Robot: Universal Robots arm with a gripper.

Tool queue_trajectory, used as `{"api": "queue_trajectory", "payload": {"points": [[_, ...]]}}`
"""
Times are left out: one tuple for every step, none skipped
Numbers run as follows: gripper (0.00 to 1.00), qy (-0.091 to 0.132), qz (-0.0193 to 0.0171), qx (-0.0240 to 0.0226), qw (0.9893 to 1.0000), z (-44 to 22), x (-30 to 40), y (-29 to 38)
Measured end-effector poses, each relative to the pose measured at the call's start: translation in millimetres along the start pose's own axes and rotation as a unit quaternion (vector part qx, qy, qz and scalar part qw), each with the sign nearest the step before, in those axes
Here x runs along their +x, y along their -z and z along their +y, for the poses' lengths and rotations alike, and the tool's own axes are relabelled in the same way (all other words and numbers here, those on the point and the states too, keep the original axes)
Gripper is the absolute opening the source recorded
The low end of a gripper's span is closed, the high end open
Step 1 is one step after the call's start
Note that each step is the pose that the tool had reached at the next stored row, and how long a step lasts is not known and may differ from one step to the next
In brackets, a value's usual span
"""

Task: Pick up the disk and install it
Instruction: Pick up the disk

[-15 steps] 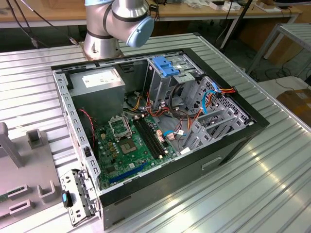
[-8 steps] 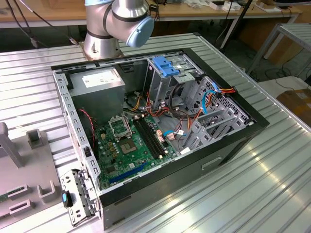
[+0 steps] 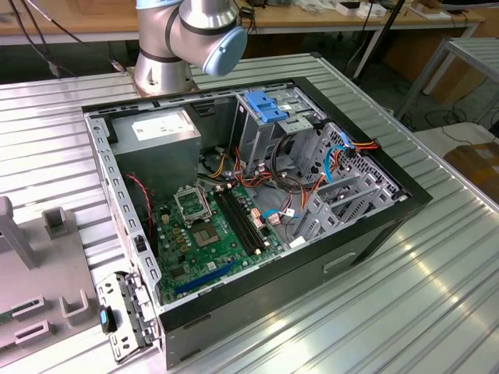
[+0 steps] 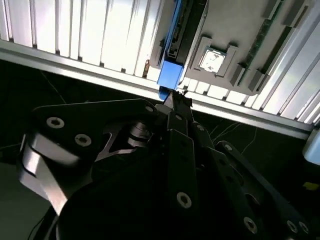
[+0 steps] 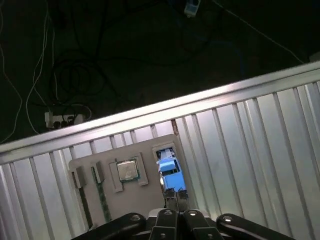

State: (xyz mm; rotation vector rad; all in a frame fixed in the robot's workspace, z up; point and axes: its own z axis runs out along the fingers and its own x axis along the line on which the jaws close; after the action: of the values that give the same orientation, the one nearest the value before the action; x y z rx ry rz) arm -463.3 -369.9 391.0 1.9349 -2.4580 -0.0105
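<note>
Exterior view: an open computer case (image 3: pixel 257 202) lies on the ribbed metal surface (image 3: pixel 405 312), with the arm base (image 3: pixel 183 39) behind it. A grey fixture tray (image 3: pixel 47 288) sits at the exterior view's left edge.

First wrist view: the hand (image 5: pixel 175 194) hangs over the tray, black fingers drawn together, nothing seen between them. The disk (image 5: pixel 169 172) stands on edge in a tray slot, blue rail uppermost, directly ahead of the fingertips. A processor chip (image 5: pixel 127 170) rests in its holder beside the disk.

Second wrist view: the fingertips are pressed together right at the disk's blue end. I cannot tell whether they touch it.
</note>
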Motion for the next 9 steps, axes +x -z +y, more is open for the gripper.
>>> {"api": "queue_trajectory", "payload": {"points": [[0.11,0.026,0.0004,0.0005,0.9997,0.0,0.0,-0.3],[0.11,0.04,0.0006,0.001,0.9992,0.0,0.0,-0.5],[0.11,0.051,0.0009,0.0026,0.9987,0.1,0.0,-0.9],[0.11,0.052,0.0009,0.011,0.9986,0.1,-0.1,-1.3],[0.11,0.052,0.0013,0.0147,0.9985,0.0,0.0,-1.3],[0.11,0.054,0.0018,0.0163,0.9984,-0.1,0.0,-1.8],[0.11,0.056,0.0017,0.0164,0.9983,0.0,0.0,-2.3],[0.11,0.061,0.0017,0.0164,0.998,0.0,0.1,-2.7],[0.11,0.069,0.0017,0.0165,0.9975,0.0,0.1,-3.2]]}}
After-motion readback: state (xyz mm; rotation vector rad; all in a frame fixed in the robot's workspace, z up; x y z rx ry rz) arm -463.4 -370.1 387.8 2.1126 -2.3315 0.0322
